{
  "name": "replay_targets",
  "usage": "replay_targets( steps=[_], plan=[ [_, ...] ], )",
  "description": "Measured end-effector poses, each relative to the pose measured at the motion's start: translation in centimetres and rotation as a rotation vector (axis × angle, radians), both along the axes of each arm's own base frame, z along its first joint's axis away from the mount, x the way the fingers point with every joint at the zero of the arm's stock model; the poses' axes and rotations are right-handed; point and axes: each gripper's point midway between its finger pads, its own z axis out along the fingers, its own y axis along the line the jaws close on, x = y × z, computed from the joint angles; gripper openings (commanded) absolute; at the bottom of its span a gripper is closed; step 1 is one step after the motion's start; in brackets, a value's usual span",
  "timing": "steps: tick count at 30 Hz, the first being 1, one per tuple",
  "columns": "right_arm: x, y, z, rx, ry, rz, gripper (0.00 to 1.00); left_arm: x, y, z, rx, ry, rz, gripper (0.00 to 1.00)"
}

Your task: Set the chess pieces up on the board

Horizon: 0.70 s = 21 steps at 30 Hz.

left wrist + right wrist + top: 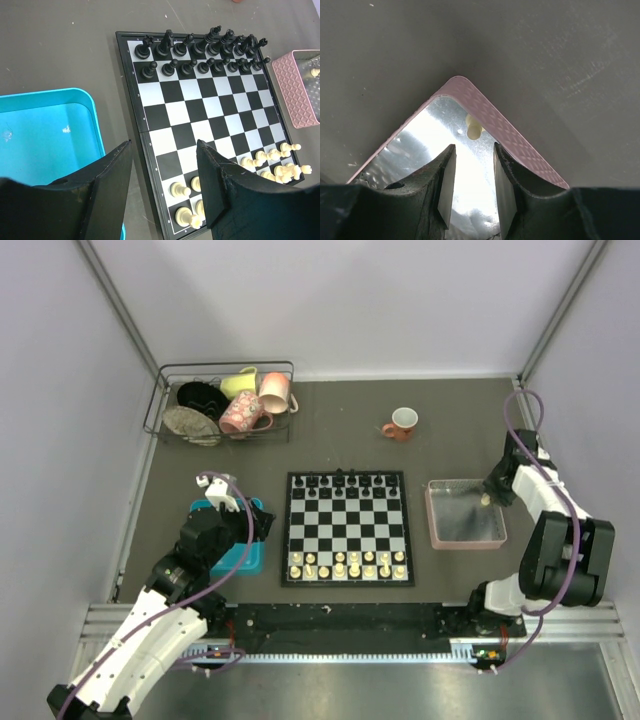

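Note:
The board (pixel 287 530) lies flat at the table's middle. Cream-white chess pieces (pixel 350 563) fill most of its two near rows, seen also in the left wrist view (pixel 180 190). One more cream piece (pixel 473 129) (pixel 485 499) lies in the far corner of the pink tray (pixel 510 132), right of the board. My right gripper (pixel 474 147) hangs open over that tray corner, the piece just ahead of its fingertips, nothing between them. My left gripper (pixel 164 145) is open and holds nothing, above the blue tray's right edge, left of the board.
Black chess figures (pixel 345 481) stand in the board's two far rows. A wire rack (pixel 225 368) with mugs and dishes is at the back left. An orange mug (pixel 401 424) stands behind the board. The blue tray (pixel 240 562) holds no pieces that I can see.

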Motion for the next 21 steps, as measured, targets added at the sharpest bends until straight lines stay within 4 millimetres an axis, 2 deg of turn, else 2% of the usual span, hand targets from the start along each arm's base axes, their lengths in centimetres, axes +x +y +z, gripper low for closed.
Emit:
replay_targets(
  steps=[12, 21],
  plan=[
    [0.6, 0.1, -1.3, 0.014, 0.015, 0.005, 0.28, 0.0, 0.0, 0.0, 0.001, 0.001, -0.001, 0.59],
    [0.5, 0.1, -2.8, 0.021, 0.056, 0.004, 0.10, 0.0, 0.0, 0.0, 0.001, 0.000, -0.001, 0.58]
  ],
)
